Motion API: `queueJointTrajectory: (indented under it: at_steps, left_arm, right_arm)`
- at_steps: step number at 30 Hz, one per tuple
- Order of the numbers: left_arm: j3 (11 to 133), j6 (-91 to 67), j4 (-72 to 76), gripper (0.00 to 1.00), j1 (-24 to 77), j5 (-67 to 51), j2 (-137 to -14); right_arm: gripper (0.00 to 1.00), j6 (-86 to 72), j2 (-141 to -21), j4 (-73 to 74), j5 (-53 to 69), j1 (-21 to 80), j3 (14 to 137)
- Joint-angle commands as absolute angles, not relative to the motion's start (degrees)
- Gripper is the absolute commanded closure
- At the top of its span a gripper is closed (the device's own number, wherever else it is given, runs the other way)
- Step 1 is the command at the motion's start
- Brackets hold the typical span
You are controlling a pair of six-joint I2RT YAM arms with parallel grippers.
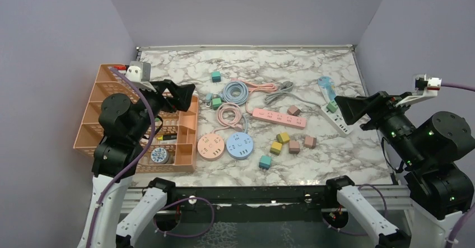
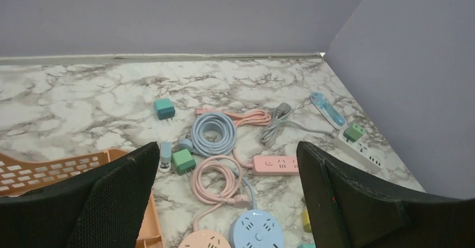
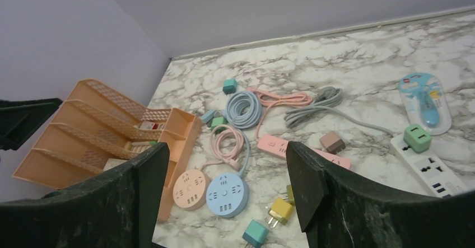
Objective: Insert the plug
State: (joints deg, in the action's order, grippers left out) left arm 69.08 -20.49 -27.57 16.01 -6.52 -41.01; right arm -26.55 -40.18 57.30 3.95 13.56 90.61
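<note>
Left claw (image 1: 187, 98) and right claw (image 1: 343, 111) wide, empty; small yellow cube plug (image 1: 283, 137) lies loose mid-frame on marble tabletop (image 1: 313, 69) below long pink power strip (image 1: 278, 117); risk: crowded lookalike plugs, wrong grab or tilted prongs jamming

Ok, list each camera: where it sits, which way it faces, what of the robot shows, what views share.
Top external: above and behind the bases, looking down on the marble table; both arms show, left gripper and right gripper.
Left wrist: on the left arm, facing the far right corner; its open fingers frame it.
Right wrist: on the right arm, facing the far left corner and orange basket; its open fingers show.
Shared: both wrist views hold the pink power strip and blue coiled cable.
</note>
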Motion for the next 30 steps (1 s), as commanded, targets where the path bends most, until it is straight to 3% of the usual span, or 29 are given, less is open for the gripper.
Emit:
queueJointTrajectory:
  at_steps: [1, 8, 17, 24, 30]
  left_arm:
    - [67.02, -23.48, -23.43, 0.04, 14.05, -15.22, -39.27]
    - [62.27, -26.53, -22.39, 0.01, 14.19, -18.52, -35.72]
    - [52.14, -24.48, -25.12, 0.01, 20.17, -15.48, -30.53]
    - [44.74, -31.25, -27.41, 0.13, 20.95, -20.44, -33.78]
    - [40.73, -36.05, -27.58, 0.22, 22.01, -20.22, -40.01]
  right_arm:
    - [0.21, -26.97, -38.55, 57.12, 15.13, 11.46, 88.58]
    - [0.16, -26.86, -36.74, 56.66, 21.59, 10.03, 84.23]
    - [0.18, -28.98, -33.93, 53.66, 27.62, 9.61, 72.07]
    - [0.27, -32.59, -36.29, 49.34, 31.61, 9.54, 60.89]
    - [0.30, -31.69, -38.89, 51.26, 25.30, 9.49, 54.90]
